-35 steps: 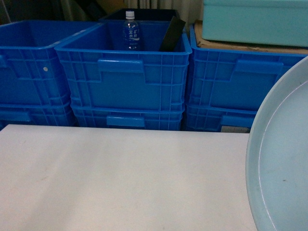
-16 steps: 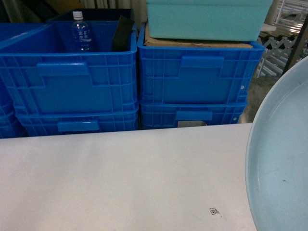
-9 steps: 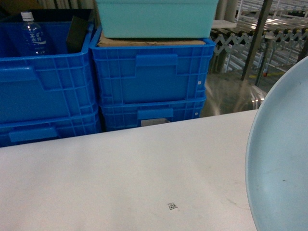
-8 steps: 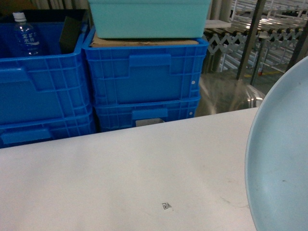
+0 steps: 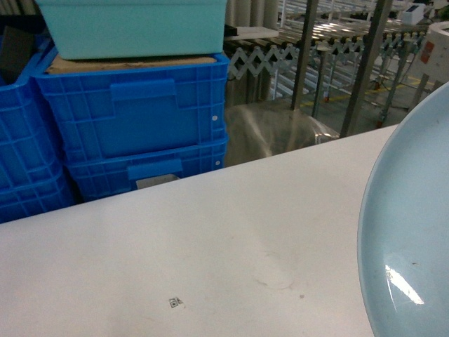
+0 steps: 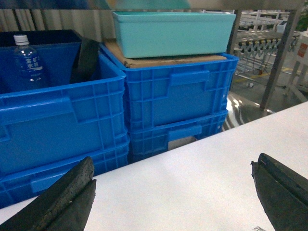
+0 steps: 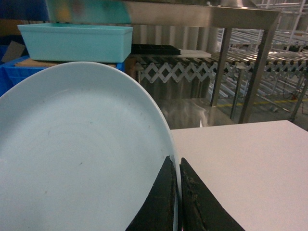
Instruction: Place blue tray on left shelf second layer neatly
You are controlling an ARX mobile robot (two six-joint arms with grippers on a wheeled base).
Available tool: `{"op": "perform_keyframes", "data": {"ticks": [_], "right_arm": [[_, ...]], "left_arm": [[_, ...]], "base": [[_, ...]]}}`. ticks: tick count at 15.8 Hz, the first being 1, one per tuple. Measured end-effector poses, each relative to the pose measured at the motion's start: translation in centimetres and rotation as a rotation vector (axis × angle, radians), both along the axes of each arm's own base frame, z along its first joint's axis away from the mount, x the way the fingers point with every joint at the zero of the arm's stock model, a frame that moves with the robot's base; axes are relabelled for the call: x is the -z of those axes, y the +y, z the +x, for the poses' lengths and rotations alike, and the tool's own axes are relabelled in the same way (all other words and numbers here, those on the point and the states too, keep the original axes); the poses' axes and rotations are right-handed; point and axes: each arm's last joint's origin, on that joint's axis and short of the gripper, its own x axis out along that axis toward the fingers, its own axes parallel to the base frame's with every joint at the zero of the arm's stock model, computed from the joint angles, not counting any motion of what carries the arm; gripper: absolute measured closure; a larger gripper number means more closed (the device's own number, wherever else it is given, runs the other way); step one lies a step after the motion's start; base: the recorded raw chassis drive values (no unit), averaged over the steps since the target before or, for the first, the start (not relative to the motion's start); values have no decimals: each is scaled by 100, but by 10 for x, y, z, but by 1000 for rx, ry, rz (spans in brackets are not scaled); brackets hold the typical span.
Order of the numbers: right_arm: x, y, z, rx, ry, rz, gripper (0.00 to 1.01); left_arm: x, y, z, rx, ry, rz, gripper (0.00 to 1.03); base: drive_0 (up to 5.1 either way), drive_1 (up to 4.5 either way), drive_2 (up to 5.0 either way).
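The pale light-blue round plastic tray (image 5: 414, 239) fills the right edge of the head view, cut off by the frame on the right and bottom, so only part of its smooth inside and raised rim shows. In the right wrist view the tray (image 7: 77, 159) stands tilted above the table, and the right gripper (image 7: 177, 192) pinches its rim, one dark finger on each side, closed down to the thickness of the plastic. The left gripper (image 6: 173, 192) holds nothing; its two black fingers (image 6: 62, 197) stand wide apart at the lower corners of the left wrist view, with only their tips visible.

Beneath lies a plain white tabletop (image 5: 196, 260) bearing a tiny dark printed mark (image 5: 175, 302), too small to read. At its far left edge stand stacked deep bright-blue ribbed plastic crates (image 5: 133, 119), with a turquoise rectangular plastic box (image 5: 133, 28) resting on brown cardboard on top. A clear plastic water bottle (image 6: 26, 60) stands in the leftmost crate. Far right, shiny steel racks with upright posts (image 5: 368, 63) and roller rails (image 7: 269, 57) stand on a glossy floor; which tier is which cannot be made out.
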Motion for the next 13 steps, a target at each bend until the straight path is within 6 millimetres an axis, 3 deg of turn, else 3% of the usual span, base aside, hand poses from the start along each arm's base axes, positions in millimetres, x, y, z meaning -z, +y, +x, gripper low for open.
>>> {"op": "perform_keyframes", "data": {"ticks": [6,13], "right_arm": [[0,-1,0,5,0,0,99],[0,-1,0,5,0,0,99]], "left_arm": [[0,0,0,1,0,0,5],[0,0,0,0,0,0,5]], "base": [[-7,-7,-7],[-163,-163,-163]]}}
